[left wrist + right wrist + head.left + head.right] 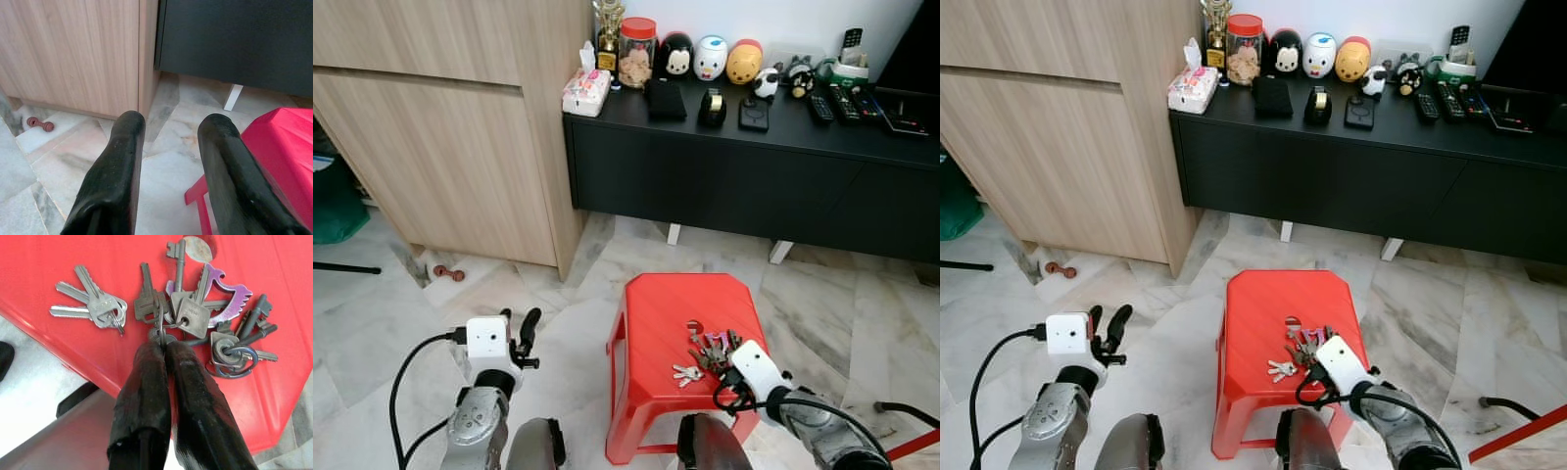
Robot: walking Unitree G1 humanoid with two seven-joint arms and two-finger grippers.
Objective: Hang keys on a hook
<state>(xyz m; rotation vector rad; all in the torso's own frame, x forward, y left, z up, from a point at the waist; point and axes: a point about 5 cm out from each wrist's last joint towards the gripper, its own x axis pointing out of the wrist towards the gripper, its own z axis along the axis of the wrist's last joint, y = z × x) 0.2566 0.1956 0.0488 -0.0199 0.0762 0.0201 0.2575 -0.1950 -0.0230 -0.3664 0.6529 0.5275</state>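
The right gripper's [164, 345] fingers are pressed together on the ring of the big bunch of keys [205, 318], lying near the front right corner of the red stool [656, 313]. A smaller bunch of three keys lies beside it. The left gripper [168, 132] is held with fingers spread wide over the marble floor [558, 294]. A wooden cabinet [450, 147] and black counter [754, 176] are seen behind.

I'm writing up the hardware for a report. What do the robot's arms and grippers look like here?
Both arms are silver metal. The left arm carries a white box-shaped wrist camera module with black cables looping off it. The right arm has the same white module and black cabling. The left gripper and right gripper each have two long, rounded black fingers.
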